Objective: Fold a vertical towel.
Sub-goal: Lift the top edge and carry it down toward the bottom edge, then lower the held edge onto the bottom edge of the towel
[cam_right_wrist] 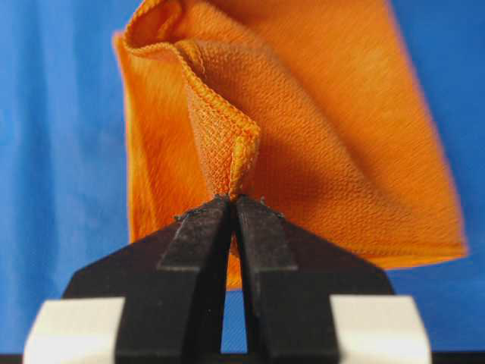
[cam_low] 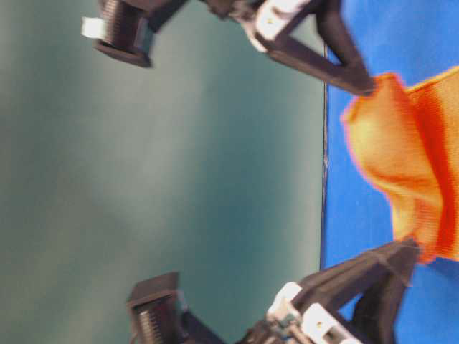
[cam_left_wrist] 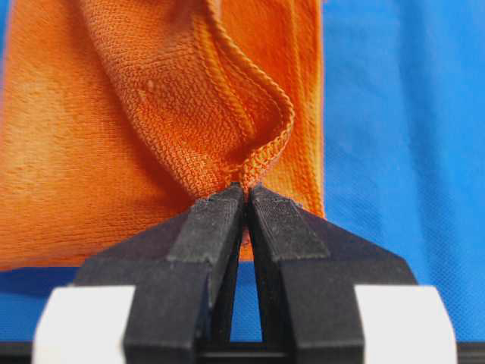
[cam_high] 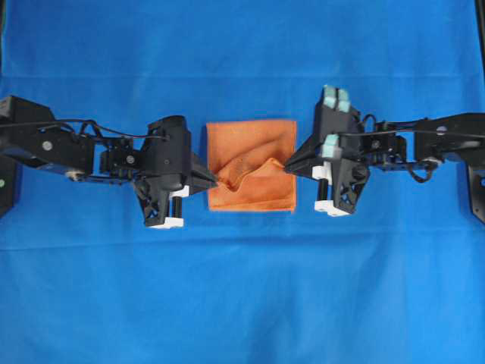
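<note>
The orange towel (cam_high: 254, 148) lies in the middle of the blue table cloth, its near part lifted and creased between both grippers. My left gripper (cam_high: 217, 180) is shut on the towel's left edge; the left wrist view shows the stitched hem (cam_left_wrist: 261, 155) pinched at the fingertips (cam_left_wrist: 220, 208). My right gripper (cam_high: 283, 163) is shut on the towel's right edge; the right wrist view shows a folded corner (cam_right_wrist: 231, 155) clamped between the fingertips (cam_right_wrist: 258, 216). The table-level view shows the towel (cam_low: 409, 158) raised between both grippers.
A large blue cloth (cam_high: 242, 288) covers the whole table. Both arms reach in from the left and right sides at mid height. A dark edge (cam_high: 480, 30) shows at the far right.
</note>
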Motion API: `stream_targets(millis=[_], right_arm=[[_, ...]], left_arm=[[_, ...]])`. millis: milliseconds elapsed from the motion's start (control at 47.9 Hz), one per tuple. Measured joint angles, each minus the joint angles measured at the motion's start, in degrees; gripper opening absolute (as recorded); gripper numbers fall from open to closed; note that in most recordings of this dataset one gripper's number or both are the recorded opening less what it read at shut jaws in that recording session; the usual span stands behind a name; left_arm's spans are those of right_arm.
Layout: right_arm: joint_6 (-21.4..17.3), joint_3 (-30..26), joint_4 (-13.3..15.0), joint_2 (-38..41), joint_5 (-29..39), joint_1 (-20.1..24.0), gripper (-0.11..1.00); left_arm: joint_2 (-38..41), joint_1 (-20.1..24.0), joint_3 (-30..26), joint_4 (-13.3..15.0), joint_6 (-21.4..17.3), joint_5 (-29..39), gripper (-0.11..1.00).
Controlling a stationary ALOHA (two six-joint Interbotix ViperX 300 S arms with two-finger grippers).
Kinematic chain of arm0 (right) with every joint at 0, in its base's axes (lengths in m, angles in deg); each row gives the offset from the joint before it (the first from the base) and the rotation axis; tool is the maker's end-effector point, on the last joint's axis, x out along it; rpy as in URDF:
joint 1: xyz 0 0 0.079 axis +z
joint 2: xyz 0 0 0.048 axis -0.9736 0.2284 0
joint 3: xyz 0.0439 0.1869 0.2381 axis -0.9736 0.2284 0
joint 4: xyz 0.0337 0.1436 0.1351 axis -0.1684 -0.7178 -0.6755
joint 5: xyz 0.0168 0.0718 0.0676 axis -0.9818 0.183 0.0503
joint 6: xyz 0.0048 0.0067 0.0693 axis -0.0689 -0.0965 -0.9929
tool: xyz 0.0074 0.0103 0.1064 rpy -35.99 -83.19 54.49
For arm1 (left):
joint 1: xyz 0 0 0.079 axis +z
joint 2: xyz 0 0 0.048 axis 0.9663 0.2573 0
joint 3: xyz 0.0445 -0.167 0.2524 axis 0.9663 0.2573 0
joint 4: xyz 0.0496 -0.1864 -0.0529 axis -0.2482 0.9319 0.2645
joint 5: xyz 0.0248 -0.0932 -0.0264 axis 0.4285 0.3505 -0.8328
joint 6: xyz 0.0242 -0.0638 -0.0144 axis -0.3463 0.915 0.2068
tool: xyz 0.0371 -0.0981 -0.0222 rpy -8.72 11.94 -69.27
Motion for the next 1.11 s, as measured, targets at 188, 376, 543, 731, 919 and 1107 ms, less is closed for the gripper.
stream_targets(millis=[188,376,543,731,919,1107], right_arm=[[0.0,0.0,-1.14,2.55,-0.26,1.85,0.04],[-0.09,0.09,-1.58,3.69,-0.7,2.64,0.04],[-0.09,0.09,-1.58,3.96,-0.7,3.25,0.04],[-0.09,0.09,-1.58,4.13,-0.7,3.34,0.04],[-0.09,0.0,-1.58,4.13,-0.7,3.34,0.05],[-0.18,0.0,-1.67,4.22,-0.79,3.6,0.39]], left_arm=[[1.76,-1.14,-0.44,0.0,0.09,0.09,0.03],[2.99,-1.49,-0.7,0.0,0.62,0.09,0.03],[3.43,-1.67,-0.97,0.0,2.11,0.09,0.03],[3.43,-1.58,-1.05,0.0,2.11,0.0,0.03],[3.43,-1.67,-1.32,0.0,2.11,-0.09,0.03],[3.43,-1.67,-1.41,0.0,2.11,-0.09,0.31]])
